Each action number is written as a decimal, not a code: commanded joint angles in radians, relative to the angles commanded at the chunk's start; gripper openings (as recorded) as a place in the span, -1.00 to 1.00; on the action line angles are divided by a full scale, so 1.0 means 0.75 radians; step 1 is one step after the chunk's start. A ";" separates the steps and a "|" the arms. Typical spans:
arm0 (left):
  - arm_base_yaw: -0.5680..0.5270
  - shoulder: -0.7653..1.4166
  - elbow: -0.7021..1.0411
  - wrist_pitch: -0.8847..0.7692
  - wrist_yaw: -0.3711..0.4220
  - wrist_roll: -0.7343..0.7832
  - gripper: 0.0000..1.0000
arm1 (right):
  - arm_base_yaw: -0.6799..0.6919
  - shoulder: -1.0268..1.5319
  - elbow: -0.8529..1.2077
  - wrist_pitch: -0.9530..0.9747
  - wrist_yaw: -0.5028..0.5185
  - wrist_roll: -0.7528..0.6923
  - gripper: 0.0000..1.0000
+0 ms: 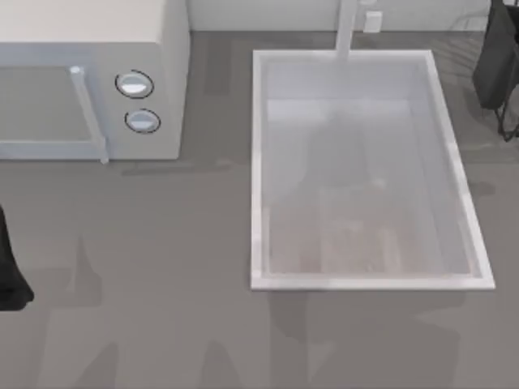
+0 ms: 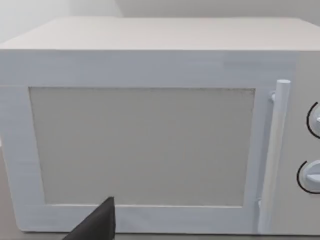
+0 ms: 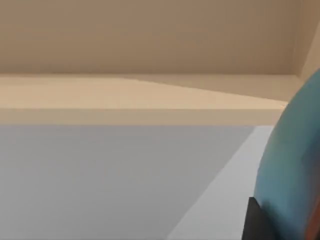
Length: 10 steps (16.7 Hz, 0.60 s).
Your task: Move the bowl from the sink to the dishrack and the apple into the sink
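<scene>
The sink is a large white rectangular basin with a raised rim, standing right of the table's middle in the top view, its long sides running front to back; a white faucet post rises at its far end. Its pale floor lies bare. The dishrack shows as thin dark-grey wires at the table's far right edge (faint, partly cut off). In the right wrist view a curved glossy blue surface, the bowl, sits very close to the camera, cut off at the edge.
</scene>
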 joint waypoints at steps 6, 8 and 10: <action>0.000 0.000 0.000 0.000 0.000 0.000 1.00 | 0.059 0.212 -0.193 0.400 0.066 0.001 -1.00; 0.000 0.000 0.000 0.000 0.000 0.000 1.00 | 0.064 0.227 -0.209 0.425 0.071 0.001 -1.00; 0.000 0.000 0.000 0.000 0.000 0.000 1.00 | 0.064 0.227 -0.209 0.425 0.071 0.001 -1.00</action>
